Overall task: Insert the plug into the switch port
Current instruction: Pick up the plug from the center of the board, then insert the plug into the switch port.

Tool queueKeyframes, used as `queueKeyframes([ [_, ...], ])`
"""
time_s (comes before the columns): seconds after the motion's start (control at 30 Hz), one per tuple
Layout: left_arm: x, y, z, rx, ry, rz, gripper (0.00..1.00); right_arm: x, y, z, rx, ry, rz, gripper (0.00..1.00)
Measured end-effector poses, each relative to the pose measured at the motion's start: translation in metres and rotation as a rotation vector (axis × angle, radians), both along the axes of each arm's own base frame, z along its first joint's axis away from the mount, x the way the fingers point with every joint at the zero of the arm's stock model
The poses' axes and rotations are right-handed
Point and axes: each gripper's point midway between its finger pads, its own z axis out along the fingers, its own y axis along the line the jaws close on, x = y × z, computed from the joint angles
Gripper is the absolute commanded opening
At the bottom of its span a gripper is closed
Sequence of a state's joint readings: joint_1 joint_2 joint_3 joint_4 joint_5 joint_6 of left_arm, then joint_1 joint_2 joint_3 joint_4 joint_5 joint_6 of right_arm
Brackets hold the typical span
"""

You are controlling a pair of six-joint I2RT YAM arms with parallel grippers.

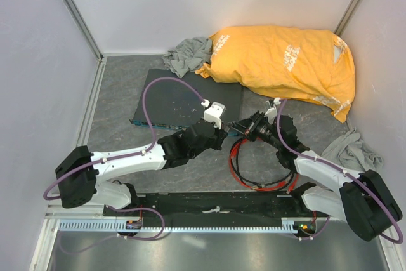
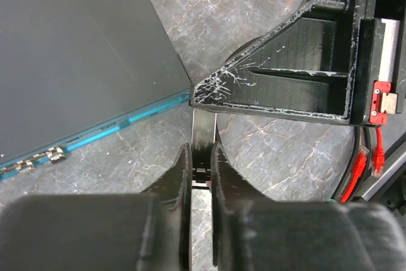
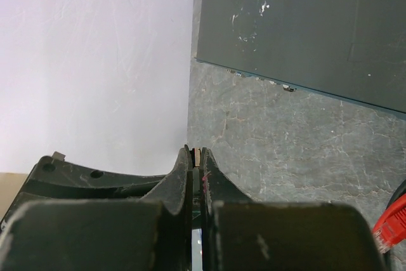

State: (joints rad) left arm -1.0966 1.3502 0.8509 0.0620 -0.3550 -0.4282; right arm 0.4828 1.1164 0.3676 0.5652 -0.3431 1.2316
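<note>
The left gripper is closed; the right gripper is closed. The plug of the red cable is located lower right in the right wrist view, apart from the switch port row.

Open tabletop left of switch, orange bag blocking behind, red cable looped nearside.

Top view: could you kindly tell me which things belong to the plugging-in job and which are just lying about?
Job in hand: dark grey switch; blue-green port edge; red cable; red plug.

Lying about: yellow bag; grey cloth beside the bag; second grey cloth at right.
</note>
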Motion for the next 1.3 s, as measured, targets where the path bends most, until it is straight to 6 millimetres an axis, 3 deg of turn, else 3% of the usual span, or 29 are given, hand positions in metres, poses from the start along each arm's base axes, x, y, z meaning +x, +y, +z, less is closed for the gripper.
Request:
queueKeyframes([
  [0.07,-0.001,0.0,-0.002,0.007,0.001,-0.006,0.02,0.0,0.0,-0.002,-0.003,0.005,0.0,0.05],
  [0.13,-0.002,0.002,-0.005,0.016,0.006,-0.007,0.01,0.0,0.002,-0.006,-0.008,0.016,0.007,0.16],
  [0.23,-0.004,0.006,-0.01,0.031,0.014,-0.007,0.01,-0.002,0.004,-0.011,-0.018,0.023,0.022,0.39],
  [0.3,-0.006,0.017,-0.016,0.067,0.023,0.009,0.02,-0.001,0.004,-0.014,-0.038,0.021,0.026,0.55],
  [0.47,-0.011,0.051,-0.029,0.143,0.049,0.053,0.02,0.016,0.008,-0.01,-0.154,-0.051,0.045,0.76],
  [0.5,-0.012,0.06,-0.033,0.154,0.058,0.065,0.01,0.021,0.008,-0.007,-0.179,-0.074,0.045,0.86],
  [0.6,-0.01,0.088,-0.052,0.2,0.1,0.118,0.01,0.037,0.01,0.003,-0.268,-0.161,0.05,0.96],
  [0.73,-0.005,0.124,-0.079,0.266,0.168,0.197,0.02,0.057,0.007,0.003,-0.402,-0.25,0.046,0.98],
  [0.83,0.001,0.144,-0.09,0.292,0.208,0.248,0.02,0.064,-0.002,-0.009,-0.499,-0.275,0.029,0.98],
  [1.1,0.017,0.166,-0.12,0.344,0.295,0.325,0.02,0.064,-0.016,-0.033,-0.673,-0.292,-0.001,0.98],
  [1.3,0.024,0.167,-0.14,0.361,0.337,0.332,0.02,0.057,-0.018,-0.048,-0.762,-0.289,-0.01,0.98],
])
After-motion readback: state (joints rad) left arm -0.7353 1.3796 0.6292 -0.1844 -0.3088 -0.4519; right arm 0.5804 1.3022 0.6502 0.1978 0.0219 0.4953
